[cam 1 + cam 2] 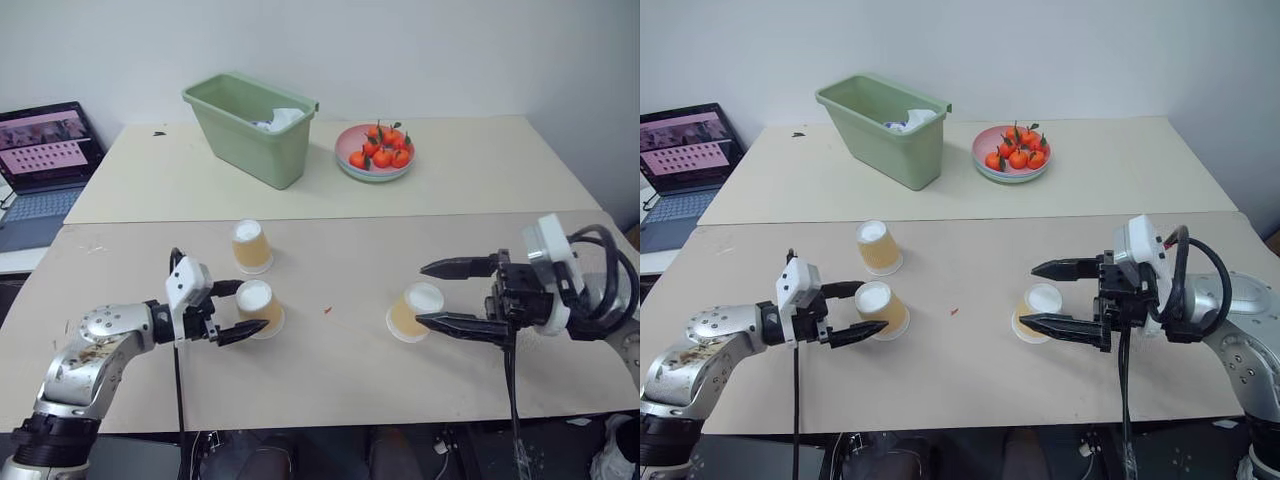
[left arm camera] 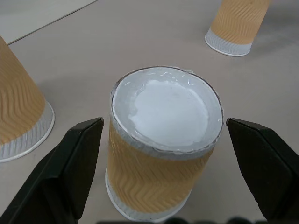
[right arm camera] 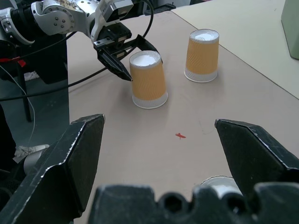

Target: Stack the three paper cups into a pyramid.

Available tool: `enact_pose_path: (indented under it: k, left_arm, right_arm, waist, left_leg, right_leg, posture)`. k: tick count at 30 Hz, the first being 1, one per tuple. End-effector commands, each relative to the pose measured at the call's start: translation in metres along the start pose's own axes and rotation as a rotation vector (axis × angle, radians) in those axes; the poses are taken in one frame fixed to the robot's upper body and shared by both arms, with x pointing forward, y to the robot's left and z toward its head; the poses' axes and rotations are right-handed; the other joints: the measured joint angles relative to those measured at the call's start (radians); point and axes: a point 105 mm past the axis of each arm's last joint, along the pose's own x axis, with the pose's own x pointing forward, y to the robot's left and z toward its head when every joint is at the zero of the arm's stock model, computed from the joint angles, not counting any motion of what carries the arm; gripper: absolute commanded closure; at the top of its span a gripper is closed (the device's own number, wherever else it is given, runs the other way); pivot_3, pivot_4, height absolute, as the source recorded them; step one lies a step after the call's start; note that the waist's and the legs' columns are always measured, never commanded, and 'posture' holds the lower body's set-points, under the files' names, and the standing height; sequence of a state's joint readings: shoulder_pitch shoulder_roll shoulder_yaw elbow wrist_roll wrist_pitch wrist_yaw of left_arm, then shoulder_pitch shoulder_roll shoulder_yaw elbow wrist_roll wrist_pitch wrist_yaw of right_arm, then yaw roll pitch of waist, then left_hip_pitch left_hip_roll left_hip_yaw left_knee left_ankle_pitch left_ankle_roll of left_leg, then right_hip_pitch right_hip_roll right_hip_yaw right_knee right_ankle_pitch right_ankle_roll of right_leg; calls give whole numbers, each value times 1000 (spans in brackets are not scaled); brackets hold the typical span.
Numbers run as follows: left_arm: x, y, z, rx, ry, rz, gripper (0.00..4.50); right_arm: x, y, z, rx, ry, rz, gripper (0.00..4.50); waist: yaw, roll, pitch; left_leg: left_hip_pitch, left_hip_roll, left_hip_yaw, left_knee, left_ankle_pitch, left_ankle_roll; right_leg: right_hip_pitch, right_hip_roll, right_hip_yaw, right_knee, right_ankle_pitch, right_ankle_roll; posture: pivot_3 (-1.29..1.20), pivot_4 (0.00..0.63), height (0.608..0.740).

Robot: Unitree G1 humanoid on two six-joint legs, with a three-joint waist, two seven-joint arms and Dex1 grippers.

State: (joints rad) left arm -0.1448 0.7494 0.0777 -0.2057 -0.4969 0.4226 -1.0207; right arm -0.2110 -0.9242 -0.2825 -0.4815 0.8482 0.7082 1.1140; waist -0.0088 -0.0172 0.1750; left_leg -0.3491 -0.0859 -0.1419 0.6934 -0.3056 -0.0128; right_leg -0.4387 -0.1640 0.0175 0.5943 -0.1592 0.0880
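The left gripper (image 1: 232, 312) stands wide open with its fingers either side of the nearest paper cup (image 1: 258, 308) — not yet closed on it. The right gripper (image 1: 1052, 298) is equally spread above a second cup (image 1: 1038, 313), holding nothing. The third cup (image 1: 251, 246) stands apart just beyond the left one, all upside down on the table (image 1: 340, 380). No pyramid yet — this looks like the grasping step; next, close and bring two cups side by side.

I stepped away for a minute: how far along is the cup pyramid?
Nothing is stacked yet: all three cups stand upside down, apart, on the table. The open left hand straddles the near cup; the open right hand hovers above the right cup. The far cup is untouched. Pairing and topping remain.
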Motion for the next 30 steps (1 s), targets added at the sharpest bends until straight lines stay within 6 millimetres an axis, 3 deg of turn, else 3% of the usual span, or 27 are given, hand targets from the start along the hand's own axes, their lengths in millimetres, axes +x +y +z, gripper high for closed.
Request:
enact_pose_path:
  k: [1,5,8,11,12,23,30]
  left_arm:
    - [7,2,8,44,-25,-11,0]
    - [13,2,8,50,-40,-23,0]
    - [17,2,6,59,-42,-37,718]
    - [25,2,7,81,-46,-47,1889]
    - [28,2,7,89,-47,-52,2064]
    - [99,-14,51,175,-147,-216,2129]
    - [130,-21,56,186,-154,-281,2129]
  right_arm:
    - [0,2,6,-30,-21,10,77]
    - [-3,0,3,-30,-14,-5,77]
    - [-3,1,1,-28,-15,-9,0]
    - [-3,1,0,-27,-17,-16,0]
    - [-3,1,0,-28,-18,-17,0]
    - [-1,2,-1,-38,-21,-40,0]
    - [-3,3,-2,-39,-21,-68,0]
  waist:
    - [1,0,0]
    - [0,0,0]
    - [1,0,0]
    - [2,0,0]
    - [4,0,0]
    - [17,-1,0]
    - [15,-1,0]
  left_leg:
    - [0,0,0,0,0,0]
    - [0,0,0,0,0,0]
    - [0,0,0,0,0,0]
    - [0,0,0,0,0,0]
    - [0,0,0,0,0,0]
    - [-1,-1,0,2,0,0]
    - [-1,-1,0,2,0,0]
  right_leg:
    - [0,0,0,0,0,0]
    - [0,0,0,0,0,0]
    - [0,0,0,0,0,0]
    - [0,0,0,0,0,0]
    - [0,0,0,0,0,0]
    - [1,0,0,-1,0,0]
    - [1,0,0,0,1,0]
  posture:
    - [0,150,726]
    - [0,150,726]
    - [0,150,726]
    - [0,150,726]
    - [0,150,726]
    - [0,150,726]
    - [0,150,726]
